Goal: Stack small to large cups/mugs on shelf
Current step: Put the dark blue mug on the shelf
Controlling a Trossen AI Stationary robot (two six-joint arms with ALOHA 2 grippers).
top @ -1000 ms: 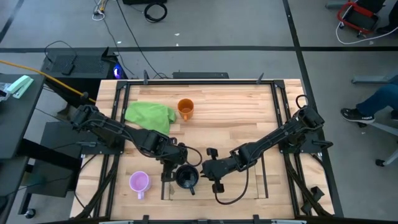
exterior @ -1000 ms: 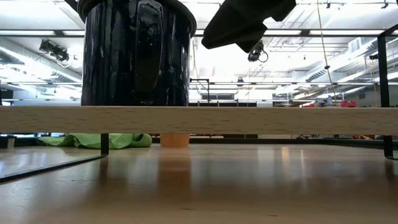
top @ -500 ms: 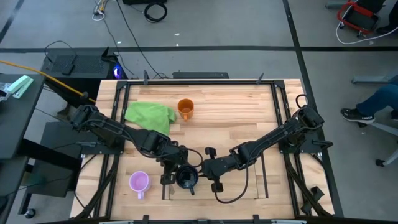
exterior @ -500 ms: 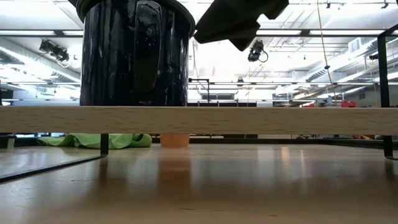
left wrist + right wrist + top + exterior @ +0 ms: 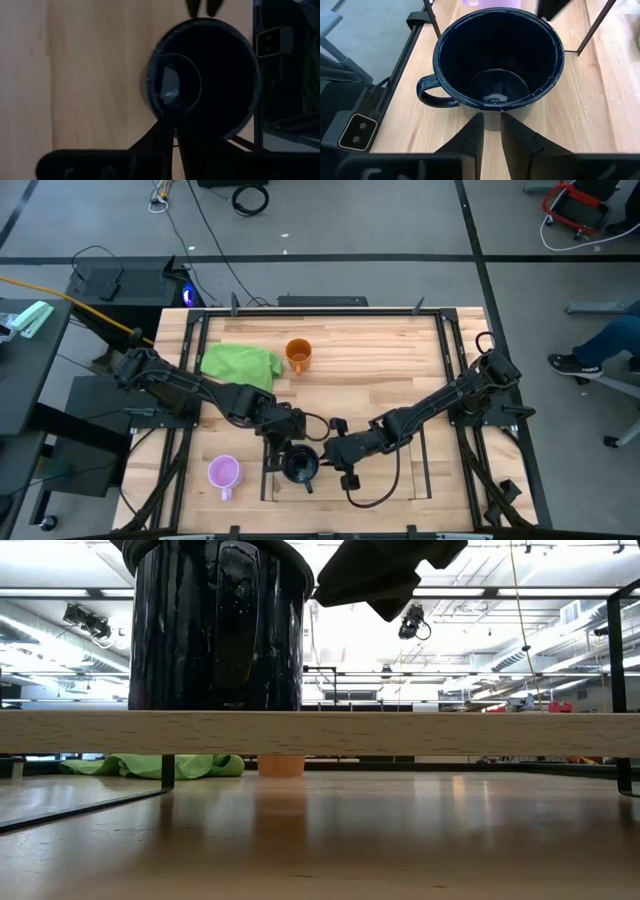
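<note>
black mug: the black mug sits upright on the shelf floor at the tabletop's near edge, toward the shelf's left end. Handle sticks out sideways, toward the near edge.

what's in it: nothing, the right wrist view looks straight down to a bare bottom.

left pincer: the left pincer is right at the mug's far-left rim, fingers pinched nearly together. From the left wrist view I think they're nipping the rim wall, but it's dark on dark, so not 100% sure.

right pincer: the right pincer hangs just beside the mug on its right side, fingers a narrow slot apart with nothing between them. Mug lies dead ahead of it, with the handle off to one side of its line.

who's nearer: basically a tie, both are crowded on this mug; the left one is the one touching.

purple mug: the light purple mug stands empty just left of the shelf, near the near-left corner, closest to the left arm.

orange mug: the orange mug is well off toward the far edge, upright, nothing visible inside.

cloth: the green cloth is bunched right beside the orange mug on its left.
</note>
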